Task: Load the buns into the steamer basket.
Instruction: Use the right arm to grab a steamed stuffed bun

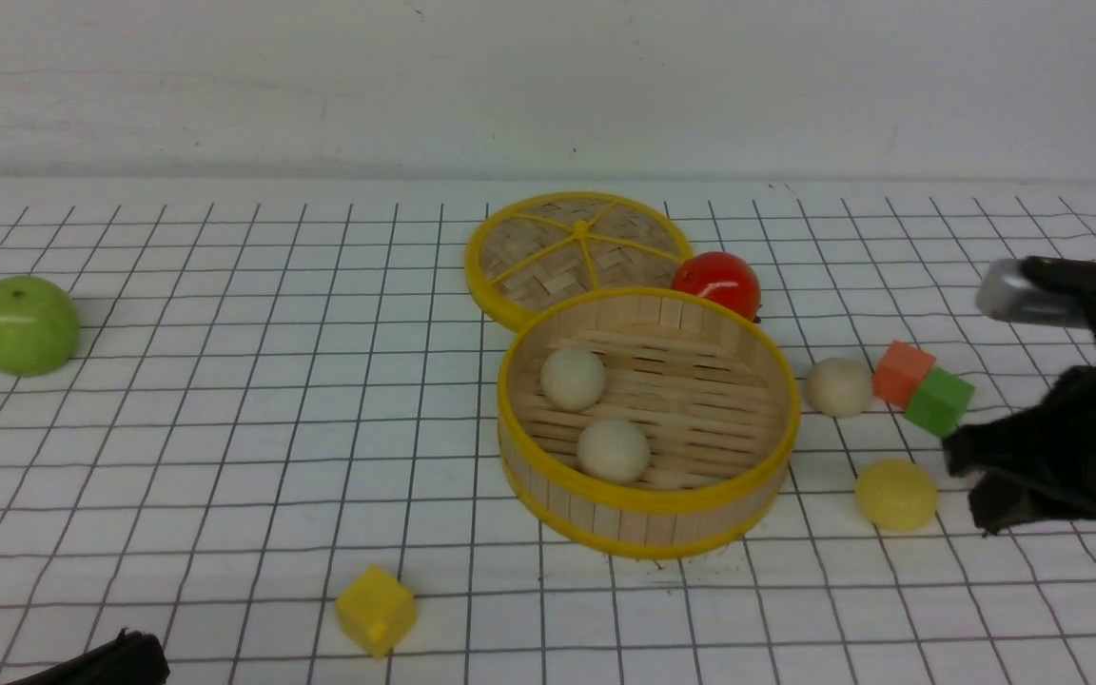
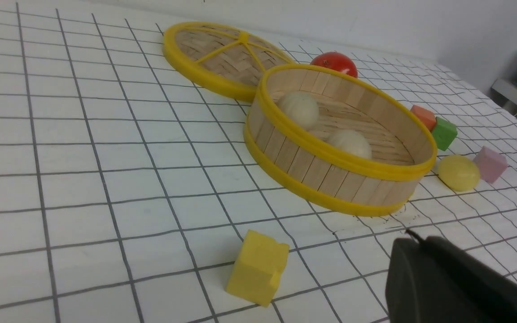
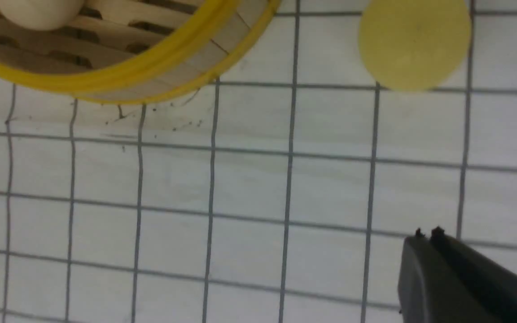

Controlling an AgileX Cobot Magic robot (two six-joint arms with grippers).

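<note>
The steamer basket (image 1: 645,529) stands mid-table and holds two cream-white buns (image 1: 573,378) (image 1: 613,449). A third cream-white bun (image 1: 838,386) lies on the table to the basket's right. The pale yellow bun (image 1: 895,494) lies nearer the front right, and also shows in the right wrist view (image 3: 414,42). My right gripper (image 1: 971,485) is shut and empty, low over the table just right of the yellow bun, apart from it; its tips (image 3: 428,233) are together. My left gripper (image 2: 413,235) is shut and empty at the front left (image 1: 129,655), far from the basket (image 2: 312,168).
The flat woven lid (image 1: 575,249) lies behind the basket, with a red tomato (image 1: 717,283) beside it. An orange cube (image 1: 903,372) and a green cube (image 1: 938,401) sit right of the third bun. A pink cube (image 2: 490,163), a yellow cube (image 1: 375,610) and a green apple (image 1: 23,324) also lie about.
</note>
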